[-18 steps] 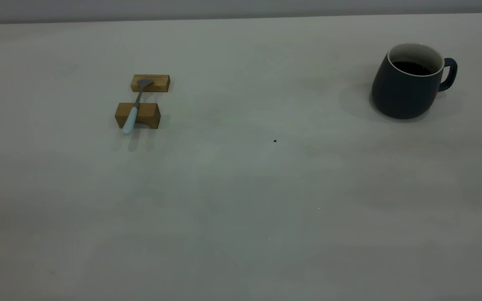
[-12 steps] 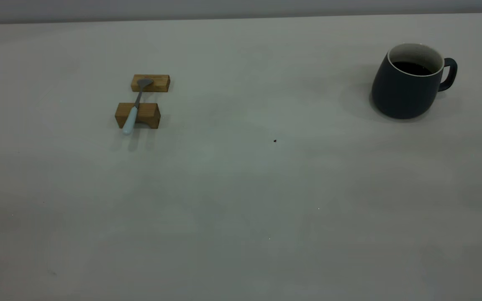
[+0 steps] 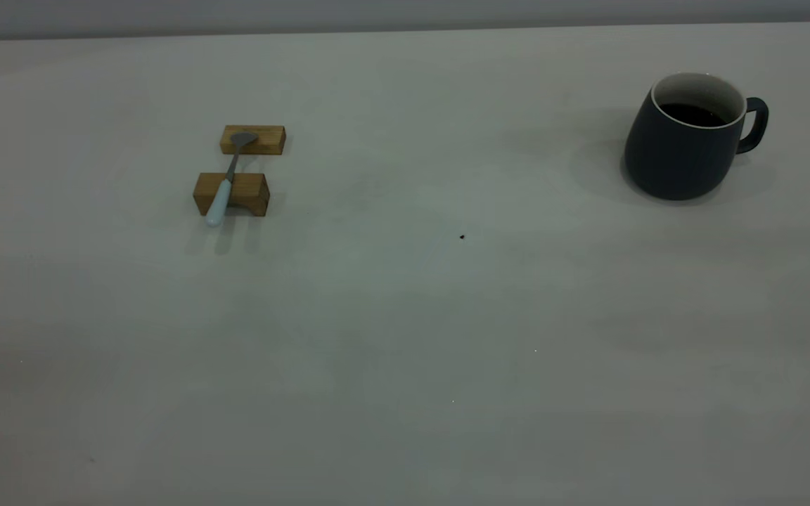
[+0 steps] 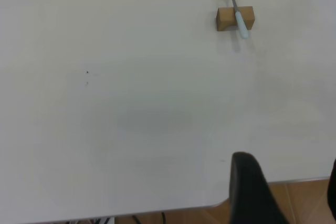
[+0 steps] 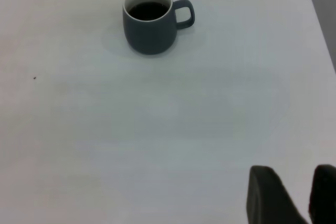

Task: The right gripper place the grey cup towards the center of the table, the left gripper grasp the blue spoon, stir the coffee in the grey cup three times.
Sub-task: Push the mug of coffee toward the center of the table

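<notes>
Cup (image 3: 683, 151), heavy with coffee (image 3: 692, 114), stands far right of the worktop's (image 3: 405, 337) speck (image 3: 462, 237); we'd take it at the handle, level. Spoon (image 3: 224, 184) bridges two blocks (image 3: 233, 193) far left: light, slim. Right gripper (image 5: 311, 195) narrowly parted; left gripper (image 4: 286, 192) wide, both empty.

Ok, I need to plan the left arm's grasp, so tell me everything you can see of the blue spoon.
The small spoon with a pale blue handle and grey metal neck and bowl lies bridged across two brown wooden blocks: its bowl rests on the far block, its handle crosses the near one and overhangs toward the camera, tip above the off-white table. No gripper touches it.
</notes>
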